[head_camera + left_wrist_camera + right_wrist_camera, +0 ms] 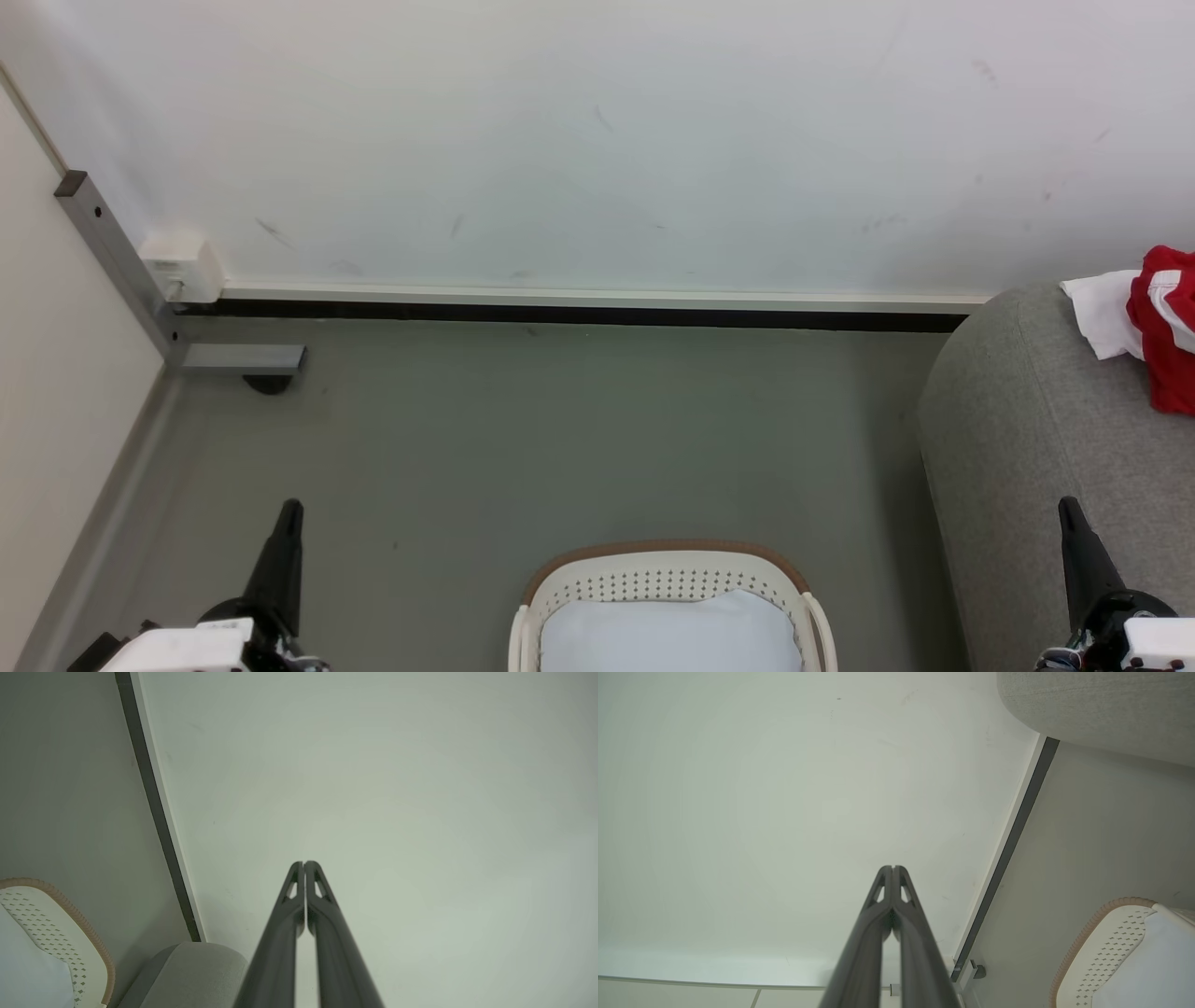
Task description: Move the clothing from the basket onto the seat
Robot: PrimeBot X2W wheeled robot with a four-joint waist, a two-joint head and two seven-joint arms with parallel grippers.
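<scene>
Left claw sits low at the lower left of the head view, its 2 dark fingers pressed tip to tip, clenched on nothing; the left wrist view has the tips meeting against the pale wall. Right claw is at the lower right, likewise clenched and empty, showing in front of the grey side of the seat. Between the 2 claws, at bottom centre, the basket stands on the grey floor: white walls with rows of small holes, brown rim. A loose bluish-white piece of clothing with uneven edges lies inside. The seat rises just right of the basket, with a strip of floor between them, and its rounded end faces the wall. Other clothing lies on top of the seat at the far right edge of the head view: bright red with a white stripe, bunched, cut off by the frame and touching a white piece of fabric on its left. Farther off, a black baseboard under white trim meets the scuffed wall. In the left corner stands a grey metal post with a small white box by its base.
</scene>
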